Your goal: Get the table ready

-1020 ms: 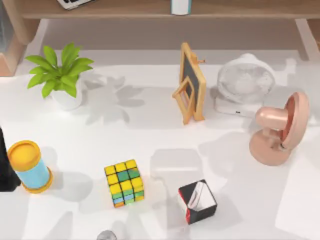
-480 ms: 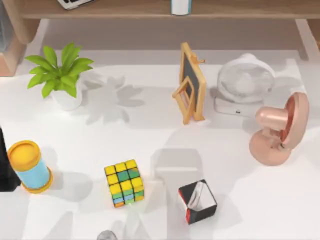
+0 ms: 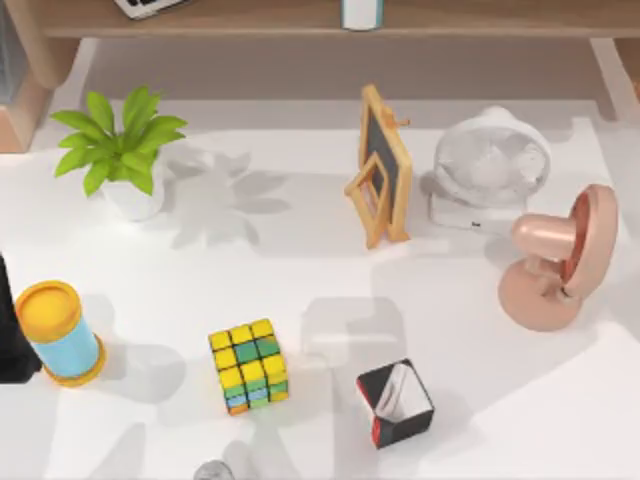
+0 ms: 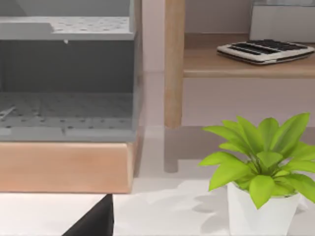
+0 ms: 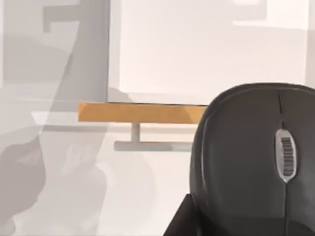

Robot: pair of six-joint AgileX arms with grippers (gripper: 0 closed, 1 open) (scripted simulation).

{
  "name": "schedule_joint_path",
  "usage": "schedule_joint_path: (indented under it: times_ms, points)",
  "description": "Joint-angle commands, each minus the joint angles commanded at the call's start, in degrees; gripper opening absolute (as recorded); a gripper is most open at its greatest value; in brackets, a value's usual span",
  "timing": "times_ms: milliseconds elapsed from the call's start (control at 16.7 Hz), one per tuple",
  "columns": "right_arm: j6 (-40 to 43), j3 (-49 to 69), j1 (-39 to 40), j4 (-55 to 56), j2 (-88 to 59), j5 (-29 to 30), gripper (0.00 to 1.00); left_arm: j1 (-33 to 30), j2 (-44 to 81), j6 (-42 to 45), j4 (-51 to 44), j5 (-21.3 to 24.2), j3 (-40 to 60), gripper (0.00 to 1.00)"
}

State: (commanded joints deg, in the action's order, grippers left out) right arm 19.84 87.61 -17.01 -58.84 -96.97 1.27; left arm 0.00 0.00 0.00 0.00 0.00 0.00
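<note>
Only shadows have shifted over the table's [image 3: 300, 260] right side; the cube [image 3: 249, 366] and box [image 3: 395, 403] stay put. A mouse [image 5: 251, 162] sits close before the right wrist camera, probably being carried in. I cannot tell either claw's state.

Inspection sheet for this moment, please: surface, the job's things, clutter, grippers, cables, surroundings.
Surface: white table, shadows across it.
Job's things: potted plant back left; yellow-capped blue tube at left edge; colour cube front centre; black, red and white box to the cube's right; small framed chalkboard upright at the back; white fan and pink fan at right.
Clutter: small grey round thing at the front edge, identity unclear.
Grippers: a black computer mouse sits close in the right wrist view; grasp not visible.
Cables: nothing seen.
Surroundings: wooden shelf carrying a calculator; grey rack beside it.
</note>
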Motion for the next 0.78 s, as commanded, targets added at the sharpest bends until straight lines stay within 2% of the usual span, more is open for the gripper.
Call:
schedule_joint_path:
  times_ms: [480,780]
  points:
    - [-5.76,-30.87,3.94,8.08,14.66,-0.91,0.00,0.00,0.00,0.00,0.00,0.00,0.00,1.00]
    - [-8.22,-44.78,6.26,11.80,19.09,-1.82,0.00,0.00,0.00,0.00,0.00,0.00,0.00,1.00]
